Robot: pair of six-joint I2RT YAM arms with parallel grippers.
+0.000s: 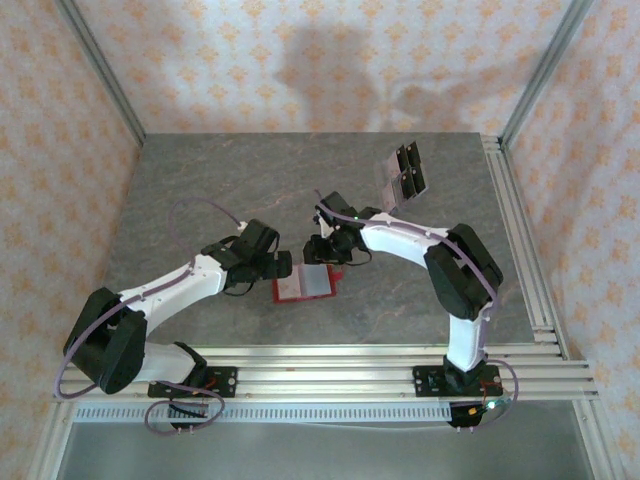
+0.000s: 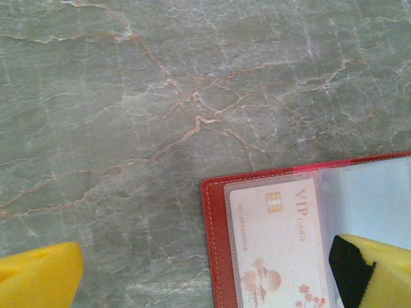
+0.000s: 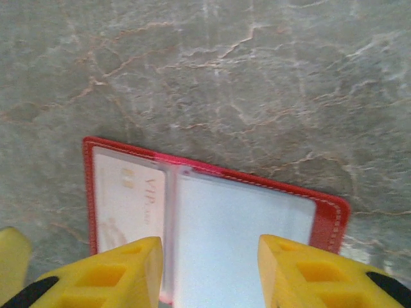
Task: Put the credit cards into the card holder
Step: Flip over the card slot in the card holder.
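Leathery card holder [image 2: 214, 256], matt stone table [image 2: 128, 96]

- left arm [image 1: 170, 285] is bending at elbow, white forearm is pointing right, toward middle
- left gripper [image 1: 283, 265] is facing down, its yellow fingers [image 2: 38, 279] are standing wide apart
- right arm [image 1: 400, 238] is folding sharply at elbow, forearm is pointing left
- right gripper [image 1: 325, 250] is facing down too, jaws partly apart, gripping nothing
- two grippers are sitting near each other, not touching
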